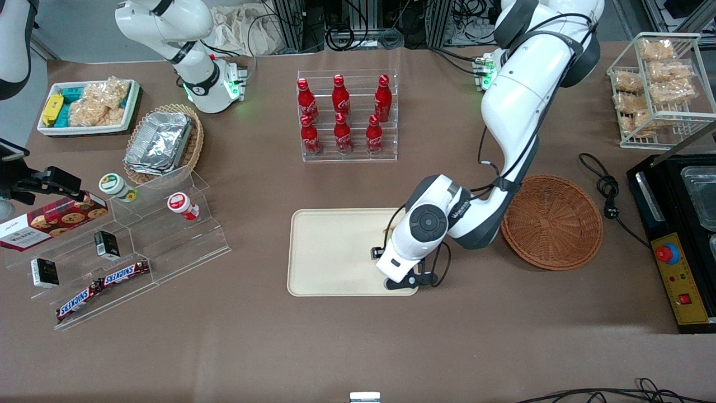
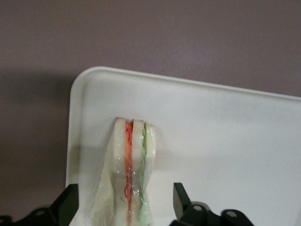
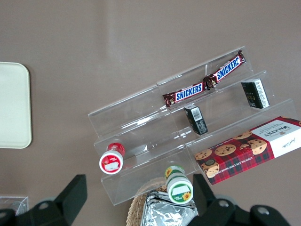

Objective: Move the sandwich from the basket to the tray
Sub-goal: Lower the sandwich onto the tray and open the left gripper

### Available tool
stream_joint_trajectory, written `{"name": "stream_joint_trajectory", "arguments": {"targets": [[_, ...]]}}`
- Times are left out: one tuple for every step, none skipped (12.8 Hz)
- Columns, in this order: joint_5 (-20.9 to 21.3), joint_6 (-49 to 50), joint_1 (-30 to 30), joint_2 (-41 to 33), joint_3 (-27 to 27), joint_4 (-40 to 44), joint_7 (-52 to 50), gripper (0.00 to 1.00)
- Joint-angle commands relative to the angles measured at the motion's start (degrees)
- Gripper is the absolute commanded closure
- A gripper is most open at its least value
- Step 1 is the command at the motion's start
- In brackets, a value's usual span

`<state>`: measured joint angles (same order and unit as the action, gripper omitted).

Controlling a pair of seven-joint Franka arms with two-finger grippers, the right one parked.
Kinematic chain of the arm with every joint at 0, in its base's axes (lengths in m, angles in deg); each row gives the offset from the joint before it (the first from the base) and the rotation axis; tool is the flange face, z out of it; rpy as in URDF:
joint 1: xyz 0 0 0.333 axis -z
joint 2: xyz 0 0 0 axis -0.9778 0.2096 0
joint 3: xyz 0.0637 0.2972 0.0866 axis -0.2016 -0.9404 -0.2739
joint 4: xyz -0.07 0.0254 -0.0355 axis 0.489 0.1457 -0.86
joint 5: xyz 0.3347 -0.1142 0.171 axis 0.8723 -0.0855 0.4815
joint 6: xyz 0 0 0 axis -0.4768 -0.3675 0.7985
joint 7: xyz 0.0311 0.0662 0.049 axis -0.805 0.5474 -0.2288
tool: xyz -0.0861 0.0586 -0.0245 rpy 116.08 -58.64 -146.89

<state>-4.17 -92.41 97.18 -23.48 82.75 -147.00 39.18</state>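
1. One brown, matte counter (image 1: 358, 347) carries everything; its strip nearest the front camera holds black cables and a small white object.
2. Next on it lies the flat cream-coloured rectangular tray with rounded corners (image 1: 330, 252), with a tiered clear acrylic stand holding two Snickers bars (image 1: 100, 285) off toward the parked arm's end.
3. The working white arm bends down over the tray's end closest to the round reddish-brown wicker basket (image 1: 552, 221), which sits just beside the tray with nothing visible in it.
4. The wrist view shows the black claw (image 2: 126, 202) released, its fingers (image 2: 181, 200) apart on either side of the small triangular wrapped white-bread sandwich with orange-red and green filling stripes (image 2: 131, 165), which rests on the tray (image 2: 225, 141) near a corner.
5. Farther off stands a clear rack of six red cola bottles (image 1: 344, 115).
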Motion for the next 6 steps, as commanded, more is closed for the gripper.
{"name": "stream_joint_trajectory", "arguments": {"targets": [[1.0, 2.2, -1.6, -4.7, 0.2, -1.0, -0.6, 0.0], [1.3, 3.3, -1.6, -6.1, 0.2, -1.1, -0.9, 0.0], [1.3, 5.0, -2.0, -8.0, 0.1, -1.6, -1.1, 0.0], [1.3, 7.2, -3.7, -10.1, 0.1, -2.3, -0.6, 0.0], [1.0, 9.3, -5.6, -12.8, 0.2, -3.7, -0.3, 0.0], [1.0, 11.5, -7.0, -15.6, 0.3, -5.3, -0.3, 0.0]]}}
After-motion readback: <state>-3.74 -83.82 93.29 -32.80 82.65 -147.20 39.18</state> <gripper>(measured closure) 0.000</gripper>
